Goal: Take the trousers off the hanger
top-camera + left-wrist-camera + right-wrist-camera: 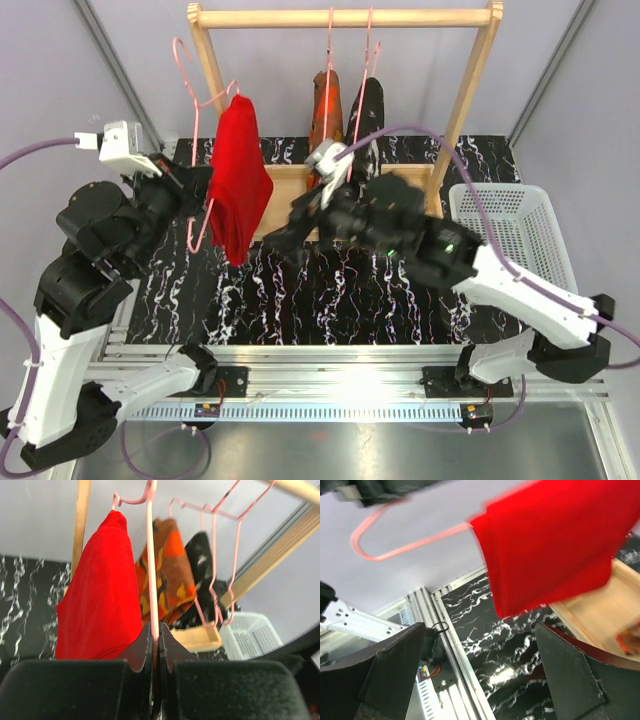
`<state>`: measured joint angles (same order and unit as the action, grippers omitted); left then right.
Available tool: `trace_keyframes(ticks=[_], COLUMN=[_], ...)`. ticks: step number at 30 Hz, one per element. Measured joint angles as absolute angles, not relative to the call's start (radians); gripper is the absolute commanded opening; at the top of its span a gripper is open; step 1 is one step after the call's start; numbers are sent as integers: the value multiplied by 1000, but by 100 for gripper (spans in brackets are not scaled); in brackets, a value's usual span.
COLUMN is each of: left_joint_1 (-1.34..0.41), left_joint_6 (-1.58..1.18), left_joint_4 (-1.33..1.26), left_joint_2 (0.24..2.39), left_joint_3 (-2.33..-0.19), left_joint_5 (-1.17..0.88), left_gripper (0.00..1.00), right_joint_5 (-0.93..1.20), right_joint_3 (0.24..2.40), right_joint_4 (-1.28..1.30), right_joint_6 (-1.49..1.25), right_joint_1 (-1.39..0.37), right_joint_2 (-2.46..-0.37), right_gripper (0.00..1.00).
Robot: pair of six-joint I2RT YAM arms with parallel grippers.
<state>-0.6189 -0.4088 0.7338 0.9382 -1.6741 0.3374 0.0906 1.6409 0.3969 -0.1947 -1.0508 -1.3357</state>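
While left gripper point(155, 636) clamps the pink hanger point(151, 555), red trousers point(240, 185) draped on it clear of the rack point(340, 17), right gripper point(479, 640) gapes near the cloth holding nothing, so no pair is off yet; camo pair point(326, 105) and black pair point(369, 105) hang on the rack.

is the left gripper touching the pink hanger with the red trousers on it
Touching. The left wrist view shows the left gripper closed on the wire of the pink hanger carrying the red trousers.
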Motion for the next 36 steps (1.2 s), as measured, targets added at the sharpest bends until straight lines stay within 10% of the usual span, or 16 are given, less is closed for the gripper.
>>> trace_keyframes(ticks=[13,36], left_joint_1=[-622,-622], left_joint_6=[-517,-578], left_joint_4=[875,868], left_joint_2=[850,877], left_joint_3=[-1645,-1657], left_joint_5=[304,280], left_gripper=[0,0], right_joint_5=[-653,-798], right_joint_3=[1712,1684], right_joint_4=[108,-69], right_joint_6=[171,327], right_joint_1=[-1391,-1354], right_joint_2=[-1699,-1747], right_gripper=[99,87])
